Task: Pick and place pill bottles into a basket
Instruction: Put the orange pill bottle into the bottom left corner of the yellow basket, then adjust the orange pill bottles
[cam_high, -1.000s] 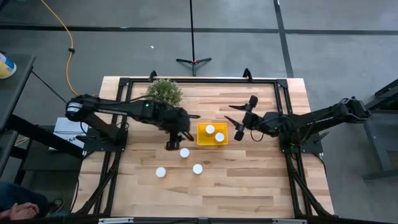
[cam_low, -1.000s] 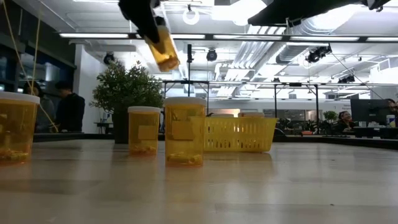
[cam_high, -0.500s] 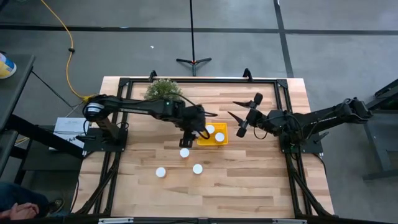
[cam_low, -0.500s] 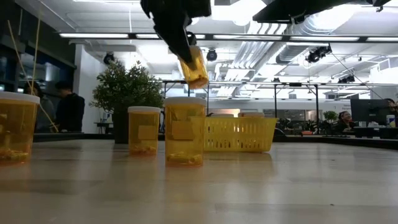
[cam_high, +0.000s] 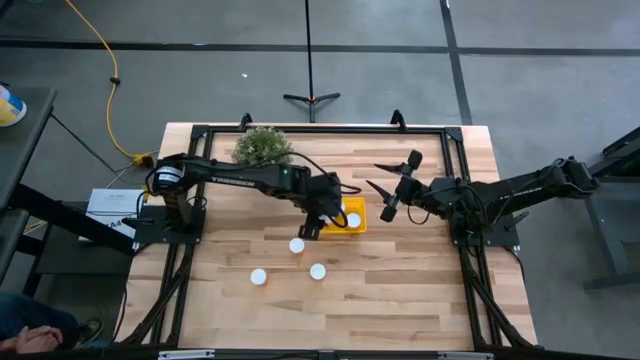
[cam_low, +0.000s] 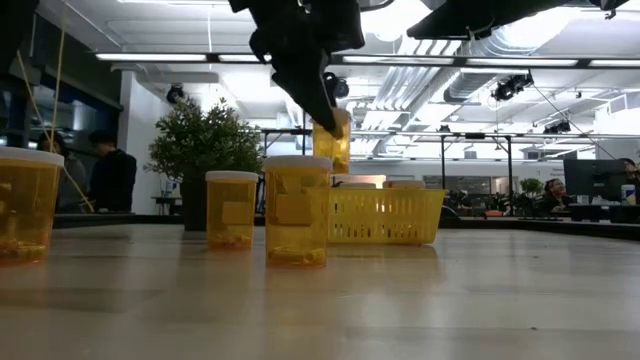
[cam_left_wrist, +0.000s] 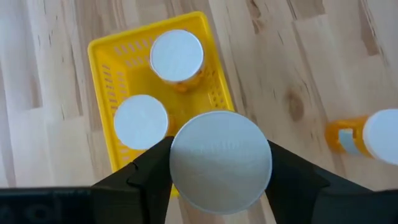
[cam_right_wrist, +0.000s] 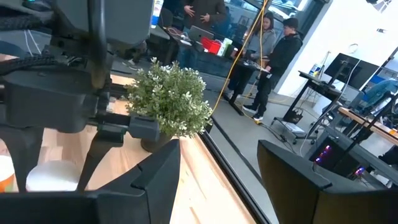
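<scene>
**Around the work area: plant, stand, cable, onlookers**

A bushy green potted plant stands on the wooden table, at its far edge. It is well apart from the jaws of the left gripper and farther still from those of the right gripper. On the floor past the plant, farther from both jaws, stands a black tripod stand. A yellow cable trails off, remote from either. People stand in the room behind the plant.

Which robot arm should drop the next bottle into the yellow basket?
Probably the left. Its pincer already grips a pill bottle just above the yellow basket, where two bottles already stand. The right pincer hangs open and empty beside the basket.
</scene>
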